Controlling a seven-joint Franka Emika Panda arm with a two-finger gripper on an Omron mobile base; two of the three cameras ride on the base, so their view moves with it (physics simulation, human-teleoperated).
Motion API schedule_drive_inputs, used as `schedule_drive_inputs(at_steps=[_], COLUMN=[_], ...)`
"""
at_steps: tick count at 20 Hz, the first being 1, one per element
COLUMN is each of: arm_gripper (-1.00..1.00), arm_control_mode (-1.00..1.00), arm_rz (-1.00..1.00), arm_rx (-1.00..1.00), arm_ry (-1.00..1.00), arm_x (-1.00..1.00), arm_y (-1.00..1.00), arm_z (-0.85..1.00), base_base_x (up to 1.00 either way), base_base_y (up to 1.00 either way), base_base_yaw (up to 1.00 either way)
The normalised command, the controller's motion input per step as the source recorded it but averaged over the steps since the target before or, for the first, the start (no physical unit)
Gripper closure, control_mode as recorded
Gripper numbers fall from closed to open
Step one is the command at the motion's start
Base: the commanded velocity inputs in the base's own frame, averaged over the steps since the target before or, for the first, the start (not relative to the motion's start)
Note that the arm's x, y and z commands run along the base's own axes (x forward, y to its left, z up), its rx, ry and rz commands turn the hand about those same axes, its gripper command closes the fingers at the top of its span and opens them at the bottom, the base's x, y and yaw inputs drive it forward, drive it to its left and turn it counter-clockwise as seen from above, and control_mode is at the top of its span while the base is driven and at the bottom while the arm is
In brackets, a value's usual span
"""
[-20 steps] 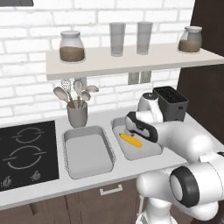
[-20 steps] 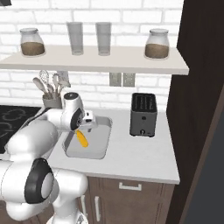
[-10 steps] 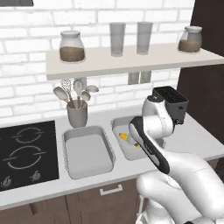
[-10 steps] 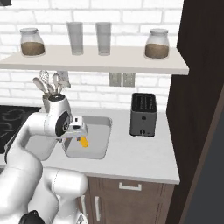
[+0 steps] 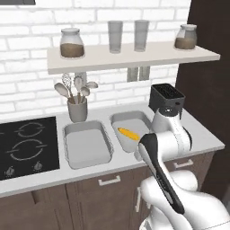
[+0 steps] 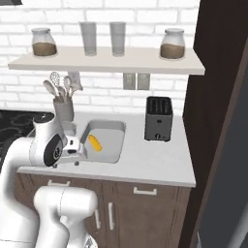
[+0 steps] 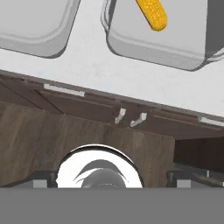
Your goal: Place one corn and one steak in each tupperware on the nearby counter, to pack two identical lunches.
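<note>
Gripper (image 6: 77, 154) sits up in the air in front of the counter (image 5: 204, 137) edge w/ jaws spread wide, nothing between them. Right base view shows it best, poking out just short of the near rim of the right tupperware (image 6: 112, 130). In the left base view the arm's own elbow covers it, so can't see the fingers there.

Hand view looks down past the counter lip: cabinet fronts (image 7: 65, 131) w/ silver handles (image 7: 64, 90) right below, both trays up top beyond the gripper.

Containers: right tray has one corn (image 5: 128, 134) lying in it, a bit past the gripper. Left tupperware (image 5: 86, 144) further off to the side, bare inside.

Farther back: utensil pot (image 5: 77, 109), toaster (image 6: 159, 117), cooktop (image 5: 27, 146), shelf (image 5: 134, 56) w/ jars and glasses.
</note>
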Motion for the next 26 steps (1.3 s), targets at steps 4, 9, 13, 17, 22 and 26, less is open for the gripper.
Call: schedule_drive_inputs(at_steps=[4, 9, 13, 17, 22, 26], arm_gripper=[-1.00, -1.00, -1.00, -1.00, -1.00, -1.00], arm_control_mode=[1.00, 1.00, 1.00, 1.00, 1.00, 1.00], arm_rz=[0.00, 0.00, 0.00, 0.00, 0.00, 0.00], arm_rx=[0.00, 0.00, 0.00, 0.00, 0.00, 0.00], arm_ry=[0.00, 0.00, 0.00, 0.00, 0.00, 0.00], arm_x=[0.00, 0.00, 0.00, 0.00, 0.00, 0.00], arm_y=[0.00, 0.00, 0.00, 0.00, 0.00, 0.00], arm_z=[0.00, 0.00, 0.00, 0.00, 0.00, 0.00], base_base_x=[-1.00, -1.00, -1.00, -0.51, -0.08, 0.47], base_base_y=[-0.09, -0.76, -0.99, -1.00, -1.00, -0.93], base_base_yaw=[0.00, -0.09, -0.18, -0.26, -0.21, -0.14])
